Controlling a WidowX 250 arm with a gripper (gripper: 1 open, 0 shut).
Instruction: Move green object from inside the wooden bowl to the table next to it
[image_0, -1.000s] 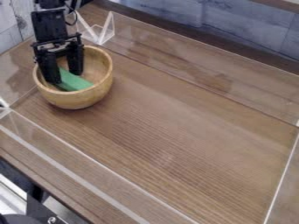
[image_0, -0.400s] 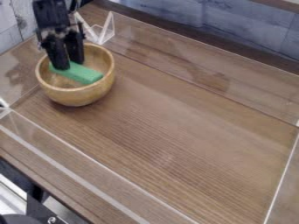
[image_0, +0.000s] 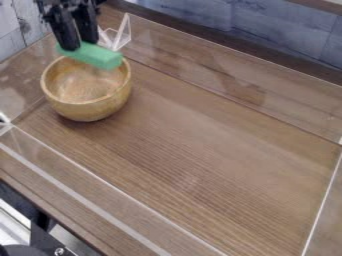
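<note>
A small bright green object (image_0: 95, 55) hangs in the air above the far rim of the wooden bowl (image_0: 87, 88), tilted down to the right. My black gripper (image_0: 70, 43) is shut on its left end, at the top left of the view. The round tan bowl sits on the brown wood-grain table (image_0: 201, 140) near the back left corner, and its inside now shows bare.
Low clear acrylic walls (image_0: 80, 190) edge the tabletop on all sides. A clear wall corner (image_0: 120, 32) stands just behind the bowl. Wide bare tabletop stretches to the right and front of the bowl.
The gripper closed on the green object inside the bowl and lifted it up and out; it now hangs above the bowl's far rim.
</note>
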